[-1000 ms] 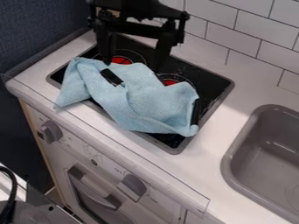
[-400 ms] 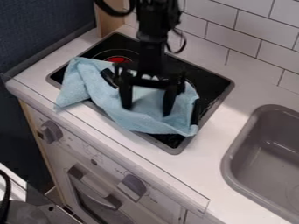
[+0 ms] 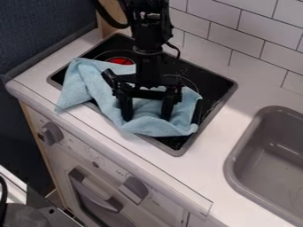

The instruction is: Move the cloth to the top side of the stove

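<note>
A pale surface (image 3: pixel 207 166) runs across the view, with a white oven front (image 3: pixel 65 159) below its front edge. A tiled wall (image 3: pixel 254 40) rises at the surface's back edge, and a dark blue wall (image 3: pixel 41 31) stands beyond its left edge. The black stove (image 3: pixel 207 84), rimmed in grey, is set into the left part of the surface; the grey sink (image 3: pixel 269 164) is let into the part to its right, well apart from the stove.

The black arm (image 3: pixel 151 35) comes in from the top and crosses the stove's back edge. Under it the light blue cloth (image 3: pixel 106 88) lies rumpled along the stove's front edge, from the front left corner nearly to the front right one. One corner of the cloth hangs past the stove's front edge onto the surface, close to the surface's own front edge, and its right end lies just beside the stove's right edge.

The end effector (image 3: pixel 146 119) is wide, its two fingers pointing down at the right part of the cloth, with blue folds showing between them. Whether the tips touch the cloth, I cannot tell.

Two grey knobs (image 3: pixel 134 188) sit on the oven front. Between the cloth and the stove's back edge shows a red disc (image 3: pixel 120 60), the smallest thing here.
</note>
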Action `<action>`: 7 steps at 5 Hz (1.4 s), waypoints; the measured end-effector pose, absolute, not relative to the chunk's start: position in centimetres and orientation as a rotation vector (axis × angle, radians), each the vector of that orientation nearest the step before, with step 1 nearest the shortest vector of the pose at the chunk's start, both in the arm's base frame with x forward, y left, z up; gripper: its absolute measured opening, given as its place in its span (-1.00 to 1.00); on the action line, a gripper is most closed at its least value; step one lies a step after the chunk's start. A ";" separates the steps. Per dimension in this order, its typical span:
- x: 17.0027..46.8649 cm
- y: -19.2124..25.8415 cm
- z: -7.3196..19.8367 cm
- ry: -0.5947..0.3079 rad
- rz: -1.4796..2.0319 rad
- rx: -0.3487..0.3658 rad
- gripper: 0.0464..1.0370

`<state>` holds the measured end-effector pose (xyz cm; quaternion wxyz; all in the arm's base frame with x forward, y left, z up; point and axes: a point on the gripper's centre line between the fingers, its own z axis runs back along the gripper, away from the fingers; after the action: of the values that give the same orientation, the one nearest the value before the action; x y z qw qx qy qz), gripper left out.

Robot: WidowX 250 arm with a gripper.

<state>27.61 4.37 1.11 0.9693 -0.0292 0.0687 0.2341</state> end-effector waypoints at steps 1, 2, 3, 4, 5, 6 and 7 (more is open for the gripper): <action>30.6 4.2 1.2 0.100 0.394 -0.087 0.93; 33.4 3.7 1.4 0.080 0.305 -0.077 0.93; 35.9 3.8 1.4 0.073 0.221 -0.102 0.93; 38.2 3.9 1.4 0.063 0.220 -0.114 0.93; 38.9 3.9 1.6 0.064 0.233 -0.122 0.93; 37.2 4.2 2.3 0.079 0.307 -0.085 0.92; 36.9 4.3 5.4 0.012 0.323 -0.073 0.92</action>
<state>36.93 4.32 5.36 0.9863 -0.0362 0.0060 0.1610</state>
